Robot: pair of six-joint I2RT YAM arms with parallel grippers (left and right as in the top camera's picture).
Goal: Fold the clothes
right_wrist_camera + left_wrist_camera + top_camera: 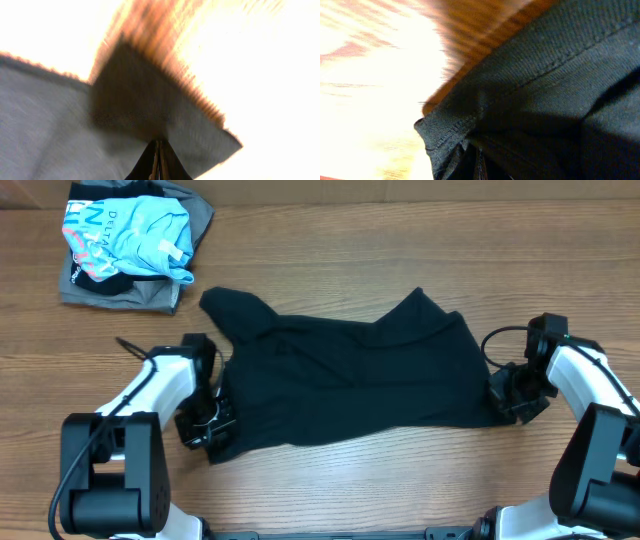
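The black T-shirt (350, 385) lies spread across the middle of the wooden table, wrinkled, with one sleeve pointing to the back left. My left gripper (212, 430) is shut on the shirt's front left corner; in the left wrist view the stitched hem (520, 95) bunches into the jaws (479, 167). My right gripper (503, 402) is shut on the shirt's front right corner; in the right wrist view the fabric (60, 130) runs into the closed fingertips (159, 160). The white tag does not show.
A light blue printed shirt (130, 235) lies on a grey folded garment (120, 288) at the back left corner. Bare wood (400, 250) lies behind the black shirt. A black cable (130, 345) loops by the left arm.
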